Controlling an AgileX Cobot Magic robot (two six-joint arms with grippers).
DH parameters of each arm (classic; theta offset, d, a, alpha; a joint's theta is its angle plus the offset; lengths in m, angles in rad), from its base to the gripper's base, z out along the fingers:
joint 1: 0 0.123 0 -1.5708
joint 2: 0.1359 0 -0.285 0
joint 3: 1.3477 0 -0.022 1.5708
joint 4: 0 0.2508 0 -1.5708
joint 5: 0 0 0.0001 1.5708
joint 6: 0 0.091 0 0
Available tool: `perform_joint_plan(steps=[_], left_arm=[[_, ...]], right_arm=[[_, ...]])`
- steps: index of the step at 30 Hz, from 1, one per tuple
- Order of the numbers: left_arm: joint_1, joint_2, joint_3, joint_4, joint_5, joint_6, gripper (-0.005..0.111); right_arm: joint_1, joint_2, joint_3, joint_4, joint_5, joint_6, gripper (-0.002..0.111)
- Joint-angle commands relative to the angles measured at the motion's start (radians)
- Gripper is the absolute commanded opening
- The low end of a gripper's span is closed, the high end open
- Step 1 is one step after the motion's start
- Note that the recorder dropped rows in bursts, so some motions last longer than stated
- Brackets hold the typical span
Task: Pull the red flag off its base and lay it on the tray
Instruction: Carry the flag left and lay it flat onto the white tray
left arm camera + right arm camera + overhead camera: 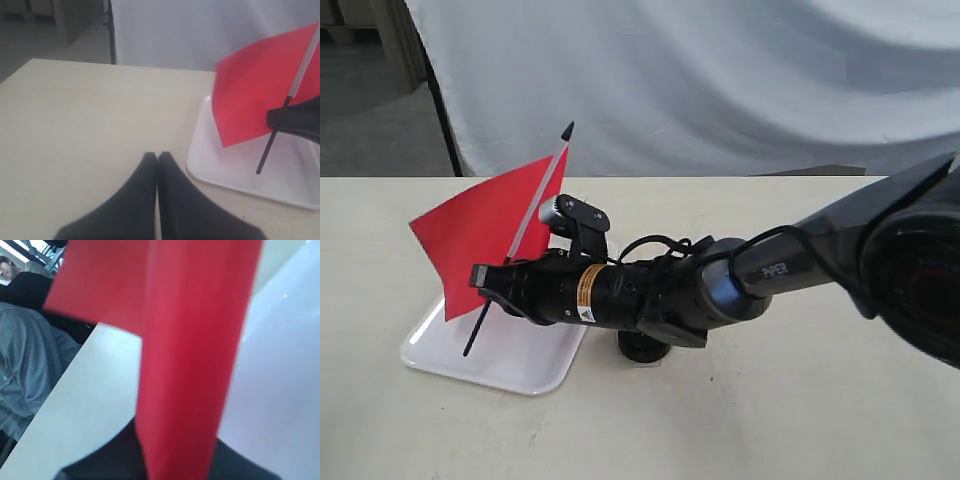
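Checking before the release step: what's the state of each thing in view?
red flag: off its base, tilted, held by its stick over the tray.
base: on the table, flagless, partly hidden.
tray: flat on the table, nothing laid in it yet.
right gripper: shut on the red flag.
left gripper: shut, empty.

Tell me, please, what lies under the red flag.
The white tray lies beneath the red flag, which the right gripper holds tilted. The flag and gripper hide part of it.
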Motion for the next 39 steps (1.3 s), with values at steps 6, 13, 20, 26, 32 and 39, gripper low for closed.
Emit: perform_joint_plan(steps=[6, 13, 20, 26, 32, 39], left_arm=[[0.000, -0.002, 0.002, -0.005, -0.007, 0.005, 0.000], [0.000, -0.002, 0.002, -0.005, -0.007, 0.005, 0.000], [0.000, -0.002, 0.002, -0.005, -0.007, 0.005, 0.000], [0.000, -0.002, 0.002, -0.005, -0.007, 0.005, 0.000], [0.000, -0.002, 0.002, -0.005, -0.007, 0.005, 0.000], [0.000, -0.002, 0.002, -0.005, -0.007, 0.005, 0.000]], right_arm=[[0.000, 0.044, -0.023, 0.158, 0.060, 0.011, -0.001], [0.000, 0.044, -0.023, 0.156, 0.062, 0.011, 0.028], [0.000, 0.044, -0.023, 0.129, 0.064, 0.011, 0.080], [0.000, 0.031, -0.023, 0.050, 0.062, 0.022, 0.084], [-0.042, -0.080, -0.023, -0.386, 0.227, 0.004, 0.068], [-0.073, -0.253, 0.127, -1.065, 0.673, 0.166, 0.000]])
